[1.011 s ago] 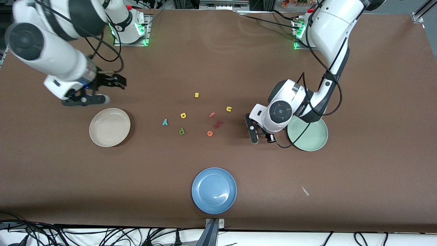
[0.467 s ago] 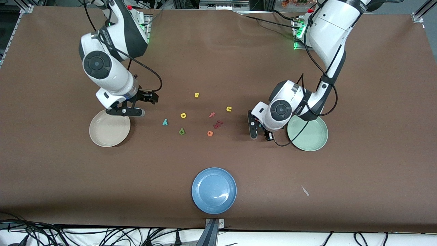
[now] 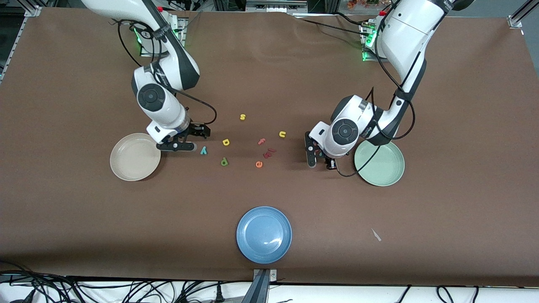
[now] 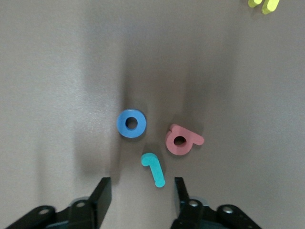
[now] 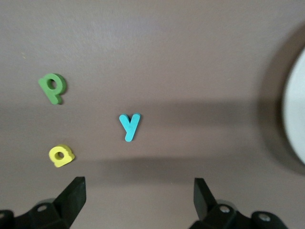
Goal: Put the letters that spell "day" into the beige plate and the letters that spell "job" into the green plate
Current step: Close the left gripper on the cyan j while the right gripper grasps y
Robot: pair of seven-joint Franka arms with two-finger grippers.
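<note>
Right tool [image 3: 182, 147], jaws wide and empty, has swung in over the tabletop between beige plate [image 3: 126, 166] and teal y [image 3: 204, 150], while left tool [image 4: 138, 202], part-open, hangs over teal j [image 4: 154, 168] near green plate [image 3: 385, 170].

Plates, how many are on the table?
3. The beige plate lies toward the right arm's end, the green plate toward the left arm's end, partly under that arm. The blue plate lies nearest the front camera, between them.
</note>
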